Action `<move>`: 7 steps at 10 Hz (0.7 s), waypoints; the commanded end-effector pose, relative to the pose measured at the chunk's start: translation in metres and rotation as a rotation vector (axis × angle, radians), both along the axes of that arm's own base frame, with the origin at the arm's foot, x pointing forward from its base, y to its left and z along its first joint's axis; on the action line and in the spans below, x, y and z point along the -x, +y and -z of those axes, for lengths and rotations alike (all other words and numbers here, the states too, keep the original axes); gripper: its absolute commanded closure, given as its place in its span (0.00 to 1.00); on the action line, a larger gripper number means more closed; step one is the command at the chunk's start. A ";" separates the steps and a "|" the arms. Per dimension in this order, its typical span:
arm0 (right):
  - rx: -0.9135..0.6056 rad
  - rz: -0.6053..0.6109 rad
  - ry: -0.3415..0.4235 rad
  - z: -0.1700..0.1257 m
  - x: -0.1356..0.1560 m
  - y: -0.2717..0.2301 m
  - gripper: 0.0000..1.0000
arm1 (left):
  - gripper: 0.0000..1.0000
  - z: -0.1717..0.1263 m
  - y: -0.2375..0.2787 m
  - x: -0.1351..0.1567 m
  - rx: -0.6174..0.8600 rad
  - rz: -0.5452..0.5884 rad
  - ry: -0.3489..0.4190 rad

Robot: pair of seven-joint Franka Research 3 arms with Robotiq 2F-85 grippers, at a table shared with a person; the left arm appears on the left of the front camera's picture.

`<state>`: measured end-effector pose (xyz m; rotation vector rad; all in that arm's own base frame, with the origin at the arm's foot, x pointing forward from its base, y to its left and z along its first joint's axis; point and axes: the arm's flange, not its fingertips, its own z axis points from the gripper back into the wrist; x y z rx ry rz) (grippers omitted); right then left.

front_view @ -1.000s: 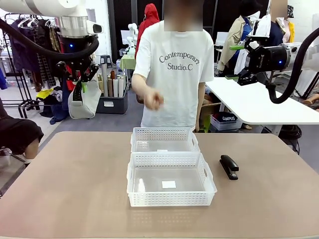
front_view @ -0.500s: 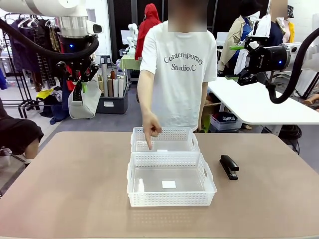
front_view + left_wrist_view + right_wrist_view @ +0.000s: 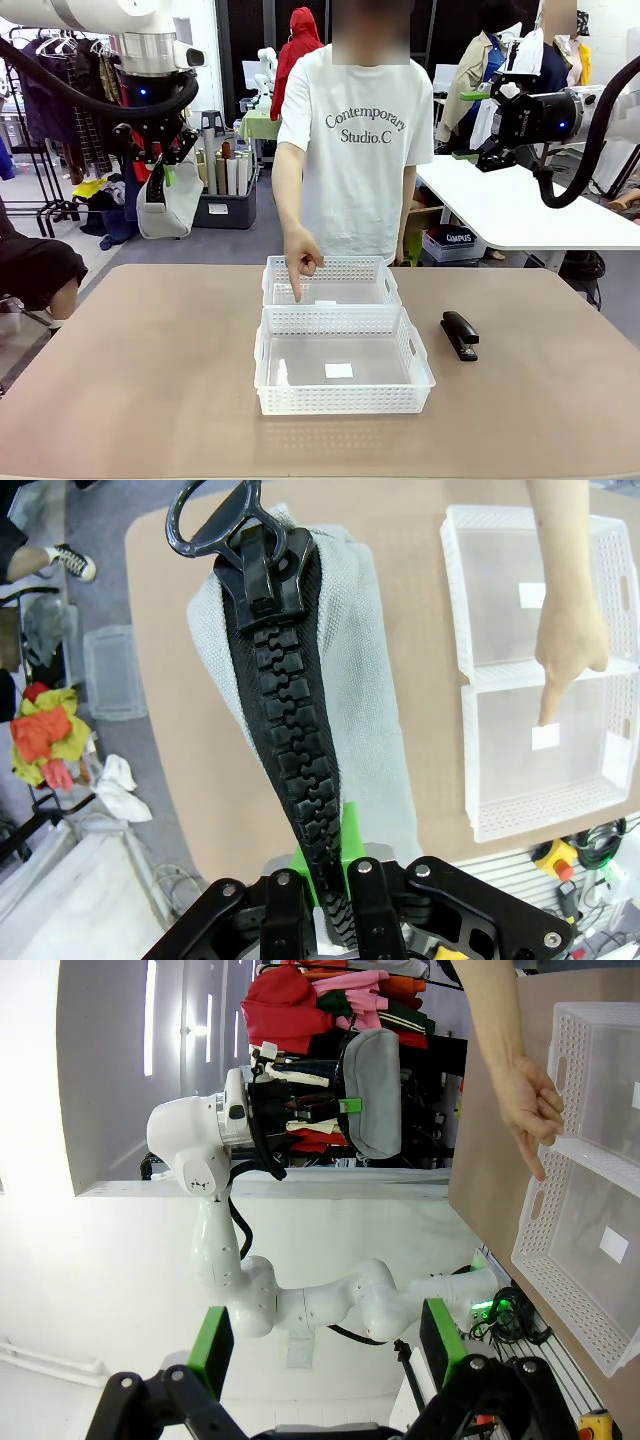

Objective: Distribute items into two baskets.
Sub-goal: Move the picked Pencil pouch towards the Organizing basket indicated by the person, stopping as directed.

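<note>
My left gripper (image 3: 155, 178) hangs high over the table's left rear, shut on the grey pouch (image 3: 172, 205). In the left wrist view the pouch (image 3: 370, 680) dangles from my gripper (image 3: 328, 885) by its black zipper edge. Two white baskets sit mid-table, the far basket (image 3: 330, 268) touching the larger near basket (image 3: 345, 400). A person's hand (image 3: 303, 262) points one finger down at the far basket's near edge. The black stapler (image 3: 460, 335) lies on the table right of the near basket. My right gripper (image 3: 472, 125) is raised at upper right, open and empty (image 3: 325, 1340).
The person stands at the far side of the tan table (image 3: 150, 380). A white table (image 3: 520, 210) stands behind at the right. The right wrist view shows the left arm with the pouch (image 3: 372, 1090), both baskets (image 3: 585, 1250) and the pointing hand (image 3: 525, 1090).
The person's hand dropped from chest height to point down at the far basket. Both arms and the stapler stayed where they were.
</note>
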<state>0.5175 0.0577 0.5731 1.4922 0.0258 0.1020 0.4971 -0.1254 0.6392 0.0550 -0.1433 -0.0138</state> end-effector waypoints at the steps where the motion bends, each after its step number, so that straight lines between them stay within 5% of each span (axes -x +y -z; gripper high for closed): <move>1: -0.002 -0.003 -0.004 -0.002 0.001 0.000 0.00 | 1.00 -0.002 0.002 0.004 0.002 -0.008 -0.004; 7: -0.002 -0.003 -0.004 -0.002 0.001 0.000 0.00 | 1.00 -0.009 -0.004 0.005 -0.020 0.066 0.003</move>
